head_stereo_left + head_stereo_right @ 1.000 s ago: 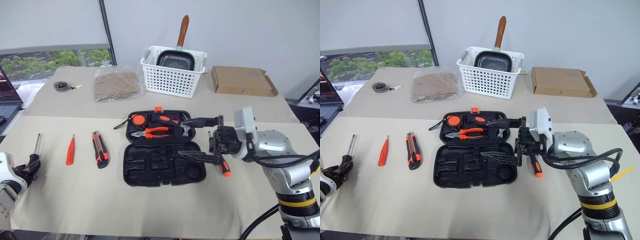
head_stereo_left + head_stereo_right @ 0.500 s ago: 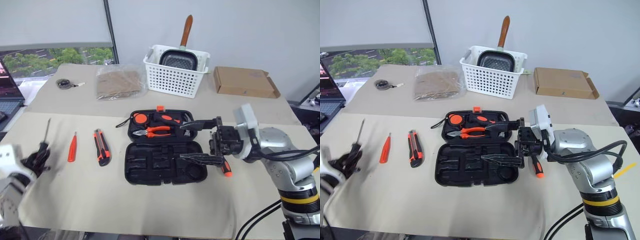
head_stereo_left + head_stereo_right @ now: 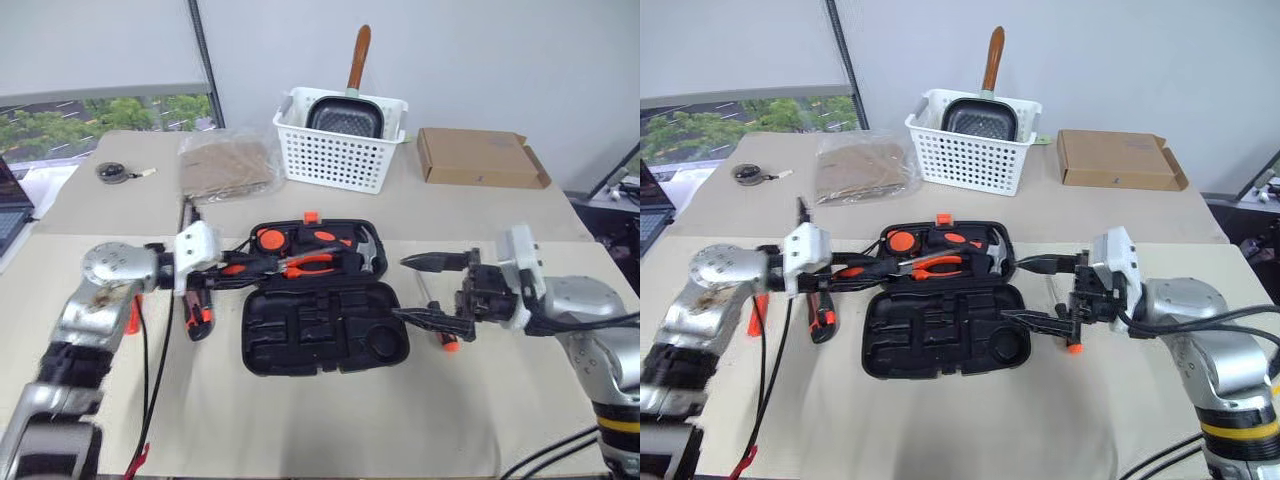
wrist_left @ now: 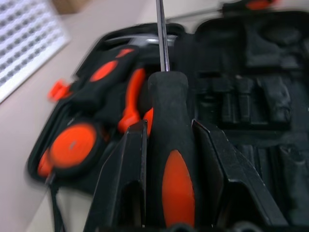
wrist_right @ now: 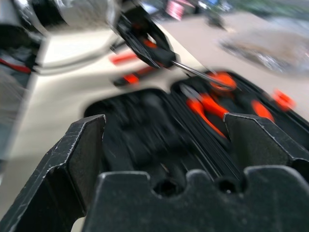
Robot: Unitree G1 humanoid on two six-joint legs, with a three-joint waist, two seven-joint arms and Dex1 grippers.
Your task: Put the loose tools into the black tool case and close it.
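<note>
The black tool case [image 3: 325,315] lies open on the table [image 3: 300,420], lid half on the far side. Right of it, the right pincer [image 3: 425,290] hangs spread wide, empty, above a second screwdriver [image 3: 437,318] on the table. The left pincer [image 4: 169,159] grips a long screwdriver [image 4: 169,145] by its handle, shaft running left to right, tip over the case's far half. The utility knife [image 3: 197,310] lies left of the case.

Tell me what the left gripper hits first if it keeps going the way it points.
Probably the open black moulded-plastic tool case: the left gripper, shut on a black-and-orange screwdriver, aims over its tool-filled half; depth is unclear.
</note>
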